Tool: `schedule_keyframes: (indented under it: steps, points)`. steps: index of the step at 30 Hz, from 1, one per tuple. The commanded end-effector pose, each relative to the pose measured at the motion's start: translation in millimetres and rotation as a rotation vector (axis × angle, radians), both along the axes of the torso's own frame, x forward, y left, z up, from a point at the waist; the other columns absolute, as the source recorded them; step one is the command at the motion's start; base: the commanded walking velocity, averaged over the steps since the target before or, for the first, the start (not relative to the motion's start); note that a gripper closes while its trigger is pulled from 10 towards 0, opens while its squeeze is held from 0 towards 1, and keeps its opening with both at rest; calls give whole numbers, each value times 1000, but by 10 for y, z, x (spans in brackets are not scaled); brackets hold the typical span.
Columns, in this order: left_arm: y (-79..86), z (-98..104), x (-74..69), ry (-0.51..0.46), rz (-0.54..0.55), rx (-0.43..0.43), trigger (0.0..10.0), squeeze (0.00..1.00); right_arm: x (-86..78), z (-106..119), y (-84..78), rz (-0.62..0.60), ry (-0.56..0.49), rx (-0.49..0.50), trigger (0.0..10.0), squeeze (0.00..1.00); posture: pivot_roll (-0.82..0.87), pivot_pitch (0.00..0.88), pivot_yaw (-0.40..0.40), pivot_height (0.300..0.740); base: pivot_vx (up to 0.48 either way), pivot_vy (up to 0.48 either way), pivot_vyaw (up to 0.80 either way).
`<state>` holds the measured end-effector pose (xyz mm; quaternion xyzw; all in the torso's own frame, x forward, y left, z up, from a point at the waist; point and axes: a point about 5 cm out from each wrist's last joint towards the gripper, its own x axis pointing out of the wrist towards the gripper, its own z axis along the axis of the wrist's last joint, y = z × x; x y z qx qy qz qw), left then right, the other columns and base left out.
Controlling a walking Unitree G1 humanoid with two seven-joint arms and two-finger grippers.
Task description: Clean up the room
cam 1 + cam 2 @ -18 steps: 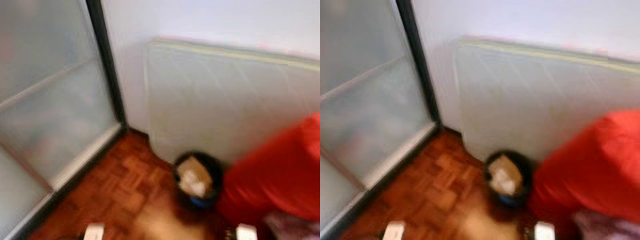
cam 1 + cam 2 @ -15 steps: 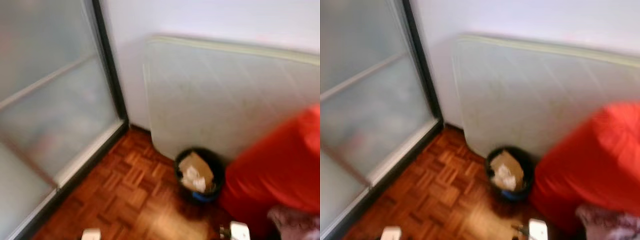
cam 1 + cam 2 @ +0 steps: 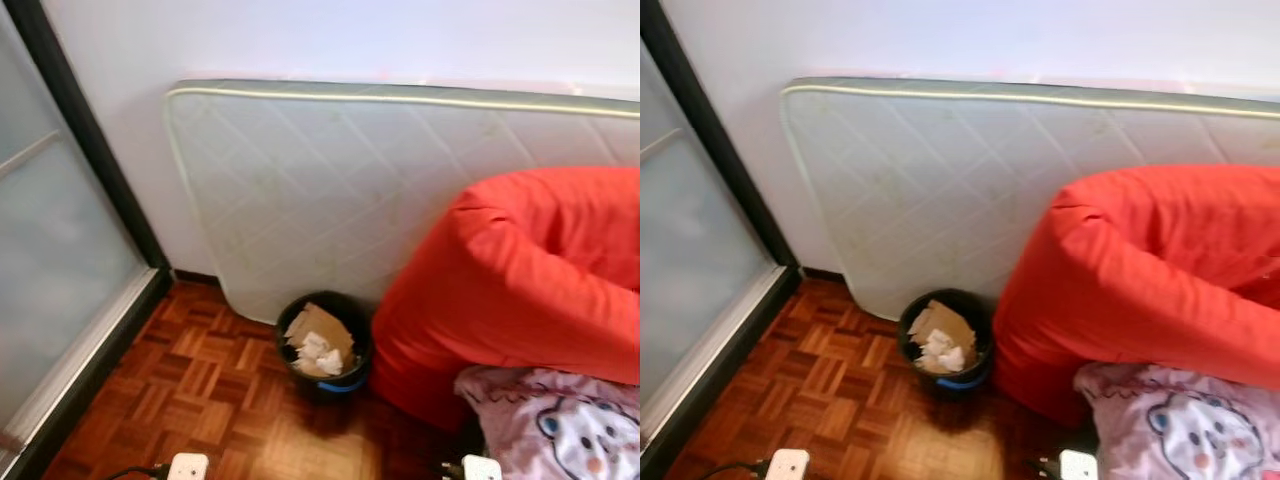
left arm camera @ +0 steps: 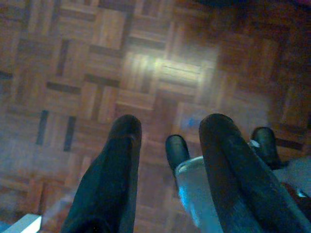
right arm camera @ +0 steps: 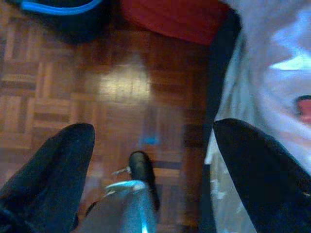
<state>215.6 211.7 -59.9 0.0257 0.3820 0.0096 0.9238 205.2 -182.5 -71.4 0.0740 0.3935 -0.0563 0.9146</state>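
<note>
A black waste bin (image 3: pixel 322 345) with a blue band stands on the parquet against a leaning mattress. It holds a piece of cardboard and crumpled white paper (image 3: pixel 945 352). My left gripper (image 4: pixel 170 126) hangs open over bare parquet with nothing between its fingers. My right gripper (image 5: pixel 155 131) is open too, above the floor beside a pink blanket (image 5: pixel 272 73). The bin's blue band (image 5: pixel 58 7) and a red beanbag (image 5: pixel 170 19) lie beyond it.
A white quilted mattress (image 3: pixel 350 190) leans on the wall. The large red beanbag (image 3: pixel 520 280) sits right of the bin, with the pink cartoon-print blanket (image 3: pixel 560 425) in front of it. A frosted glass sliding door (image 3: pixel 50 280) with a black frame closes off the left. Parquet floor (image 3: pixel 200 390) lies open before the bin.
The camera has swung to the right and the blur has cleared, so the door sits further left and more beanbag and blanket show. Nothing in the room has moved.
</note>
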Motion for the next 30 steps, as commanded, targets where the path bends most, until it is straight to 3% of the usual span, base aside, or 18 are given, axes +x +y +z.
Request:
schedule_keyframes:
  steps: [1, 9, 14, 21, 30]
  points:
    - [14, -40, -64, 33, 3, 2, 10000, 0, -104, -59, 2, -1, 37, 6, 10000, 0, 16, 130, 41, 740, 0, 0, -788]
    - [8, -51, -79, 36, 21, -15, 10000, 0, -141, -75, -29, -6, 48, 10, 10000, 0, 15, 146, 44, 740, 0, 0, -788]
    - [137, -63, -158, 47, 21, 11, 10000, 0, -186, -86, -114, -20, 57, 8, 10000, 0, 17, 157, 46, 740, 0, 0, -788]
    - [60, -42, -81, 39, 19, -1, 10000, 0, -181, -104, 15, -14, 71, 21, 10000, 0, 17, 164, 48, 740, 0, 189, -788]
    - [54, -52, -98, 44, 5, 7, 10000, 0, -161, -92, -14, -22, 67, 19, 10000, 0, 14, 173, 52, 740, 0, 137, -788]
